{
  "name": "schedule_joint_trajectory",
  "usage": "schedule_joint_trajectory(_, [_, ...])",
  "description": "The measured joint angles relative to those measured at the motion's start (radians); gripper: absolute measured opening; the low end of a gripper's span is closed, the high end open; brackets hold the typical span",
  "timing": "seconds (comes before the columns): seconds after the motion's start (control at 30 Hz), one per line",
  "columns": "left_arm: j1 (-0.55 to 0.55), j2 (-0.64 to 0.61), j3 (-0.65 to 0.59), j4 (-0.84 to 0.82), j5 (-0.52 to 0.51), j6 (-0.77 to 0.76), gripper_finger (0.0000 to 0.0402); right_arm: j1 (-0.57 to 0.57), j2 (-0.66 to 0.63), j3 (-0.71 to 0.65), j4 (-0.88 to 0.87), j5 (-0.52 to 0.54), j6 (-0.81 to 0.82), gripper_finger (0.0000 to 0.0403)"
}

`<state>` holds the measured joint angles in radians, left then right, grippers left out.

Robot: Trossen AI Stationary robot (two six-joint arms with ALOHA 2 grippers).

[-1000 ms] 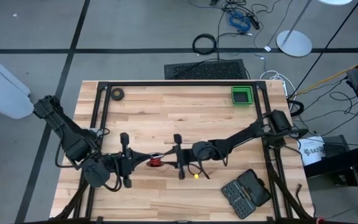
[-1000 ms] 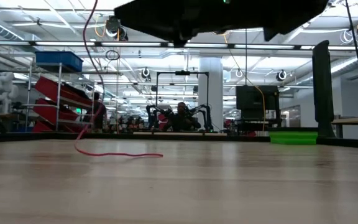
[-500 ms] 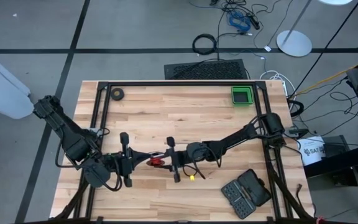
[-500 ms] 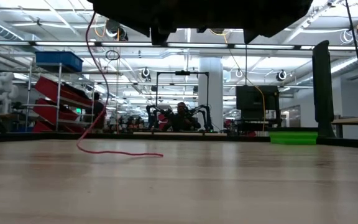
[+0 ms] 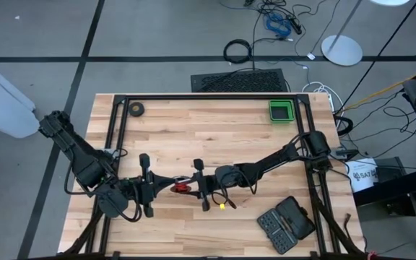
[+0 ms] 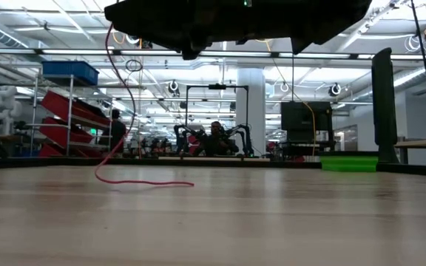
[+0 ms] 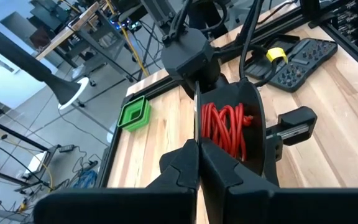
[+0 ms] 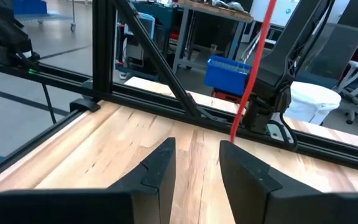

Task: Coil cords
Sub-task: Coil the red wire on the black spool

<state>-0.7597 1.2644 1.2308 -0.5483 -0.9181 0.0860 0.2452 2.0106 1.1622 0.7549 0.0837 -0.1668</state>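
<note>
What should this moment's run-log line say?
left hand: shut on thin red cord | right hand: open beside it | cord tail on wooden table

The cords [image 5: 182, 188] hang between the left gripper [image 5: 166, 185] and right gripper [image 5: 193, 185].

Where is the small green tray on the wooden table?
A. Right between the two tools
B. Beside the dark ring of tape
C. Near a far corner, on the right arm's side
C: the small green tray sits near the wooden table's far corner on the right arm's side, away from both tools.
</note>
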Motion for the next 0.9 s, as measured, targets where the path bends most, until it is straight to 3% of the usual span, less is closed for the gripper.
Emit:
schedule_joint_trajectory(0.23, [0.000, 0.000, 0.000, 0.000, 0.000, 0.000, 0.0008, -0.011, 0.000, 0.000, -0.002, 0.000, 0.003, 0.0116])
schedule_joint_trajectory(0.57, [0.000, 0.000, 0.000, 0.000, 0.000, 0.000, 0.0008, -0.020, 0.000, 0.000, 0.000, -0.001, 0.037, 0.0182])
schedule_joint_trajectory(0.9, [0.000, 0.000, 0.000, 0.001, 0.000, 0.000, 0.0008, -0.019, 0.000, 0.000, 0.042, -0.015, 0.043, 0.0170])
